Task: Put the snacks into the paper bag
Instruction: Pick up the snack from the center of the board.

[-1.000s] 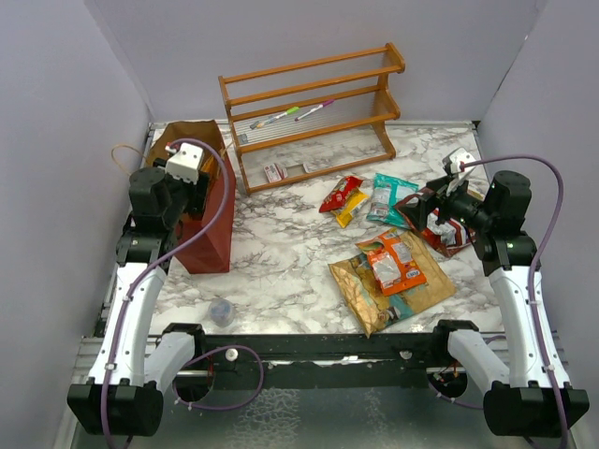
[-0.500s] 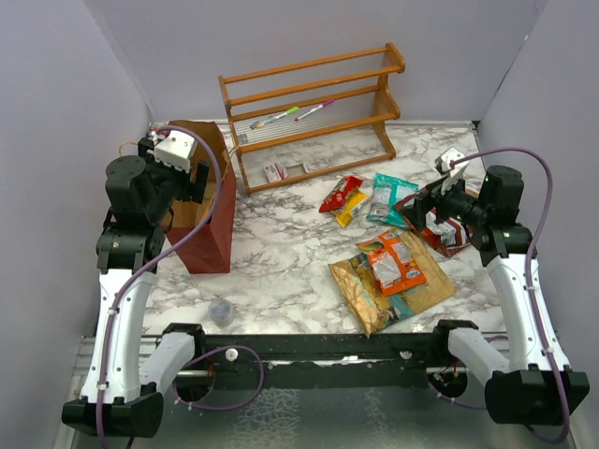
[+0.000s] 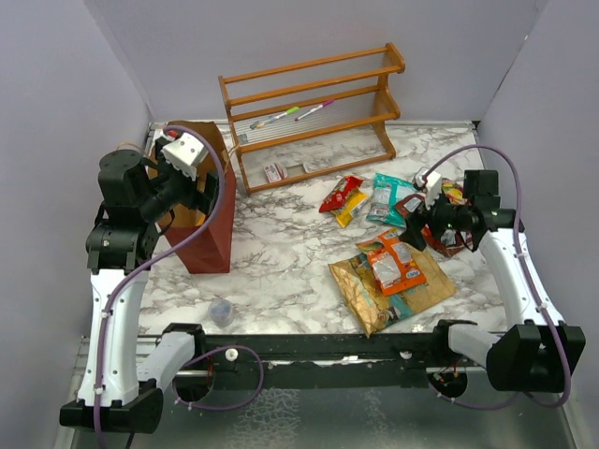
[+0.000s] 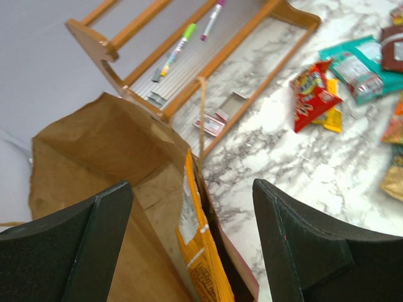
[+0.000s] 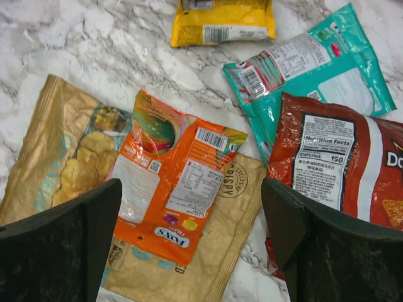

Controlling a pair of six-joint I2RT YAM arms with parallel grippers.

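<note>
The right gripper (image 5: 191,201), jaws spread and empty, is still well above the orange packet (image 5: 167,189). This packet lies flat on a large gold chip bag (image 5: 69,170) at the near right of the table (image 3: 281,253). Its long axis runs roughly near to far, across the line between the fingers, so the jaws would likely close on its short width. A red packet (image 5: 340,170) lies to its right, with a teal packet (image 5: 315,69) and a yellow packet (image 5: 220,19) on the far side. The left gripper (image 4: 192,189), also spread and holding nothing, hangs over the mouth of the paper bag (image 4: 94,145). The bag stands upright at the far left, well apart from the pile, with a yellow-orange packet (image 4: 201,251) inside. The right arm is nearer the snacks on the table
</note>
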